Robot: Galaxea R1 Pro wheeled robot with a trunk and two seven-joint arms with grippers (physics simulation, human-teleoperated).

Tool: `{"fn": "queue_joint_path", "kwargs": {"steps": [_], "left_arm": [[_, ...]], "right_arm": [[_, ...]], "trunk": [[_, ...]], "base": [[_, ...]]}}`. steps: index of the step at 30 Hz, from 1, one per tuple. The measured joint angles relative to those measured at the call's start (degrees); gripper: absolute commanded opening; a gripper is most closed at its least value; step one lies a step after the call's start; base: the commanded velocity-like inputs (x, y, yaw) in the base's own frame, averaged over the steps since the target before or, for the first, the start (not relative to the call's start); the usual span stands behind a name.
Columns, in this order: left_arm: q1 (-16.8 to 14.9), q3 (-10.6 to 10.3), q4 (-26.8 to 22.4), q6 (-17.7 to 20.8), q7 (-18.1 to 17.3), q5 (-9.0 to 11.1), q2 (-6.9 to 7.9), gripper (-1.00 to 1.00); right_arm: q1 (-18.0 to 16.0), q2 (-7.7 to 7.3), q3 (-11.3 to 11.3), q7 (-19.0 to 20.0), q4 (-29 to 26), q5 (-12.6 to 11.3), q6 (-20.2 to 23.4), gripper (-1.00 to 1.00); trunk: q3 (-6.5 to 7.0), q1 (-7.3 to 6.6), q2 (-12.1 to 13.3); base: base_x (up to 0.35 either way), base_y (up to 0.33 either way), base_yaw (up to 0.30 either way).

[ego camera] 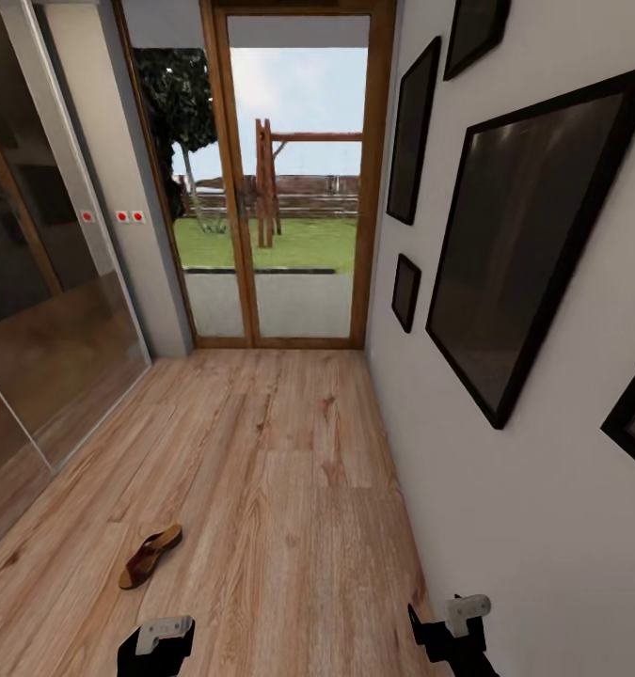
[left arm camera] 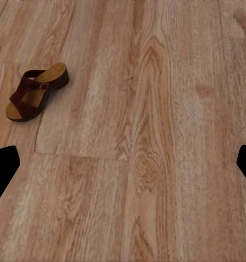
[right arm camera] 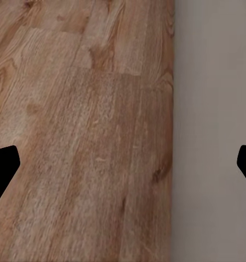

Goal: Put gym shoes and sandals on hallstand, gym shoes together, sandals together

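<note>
One dark brown sandal (ego camera: 150, 556) with a tan insole lies on its sole on the wood-plank corridor floor (ego camera: 279, 489), at the lower left of the head view. In the left wrist view the sandal (left arm camera: 35, 93) rests some way ahead of my left gripper (left arm camera: 123, 169), which is open and holds nothing. My right gripper (right arm camera: 123, 169) is open too, over bare planks right beside the wall. Both arms hang low at the head view's bottom edge, left gripper (ego camera: 155, 647) and right gripper (ego camera: 453, 632). The gym shoes, the second sandal and the hallstand are out of view.
A pale wall (ego camera: 543, 527) with dark framed pictures (ego camera: 533, 235) runs close along my right arm. Glossy sliding wardrobe doors (ego camera: 35, 310) line the left side. A wood-framed glass door (ego camera: 289, 188) onto a garden closes the corridor's far end.
</note>
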Motion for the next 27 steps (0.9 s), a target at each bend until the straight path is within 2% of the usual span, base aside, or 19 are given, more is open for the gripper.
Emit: {"fn": "queue_joint_path", "kwargs": {"steps": [20,27], "left_arm": [[0.0,0.2,0.0,0.0,0.0,0.0,0.0,1.0],[0.0,-0.1,0.0,0.0,0.0,0.0,-0.05,1.0]], "right_arm": [[0.0,0.02,0.0,0.0,0.0,0.0,0.0,1.0],[0.0,0.03,0.0,0.0,0.0,0.0,0.0,1.0]], "trunk": [[0.0,0.0,0.0],[0.0,-0.01,0.0]], "base": [[0.057,0.0,0.0],[0.161,0.0,0.0]]}}
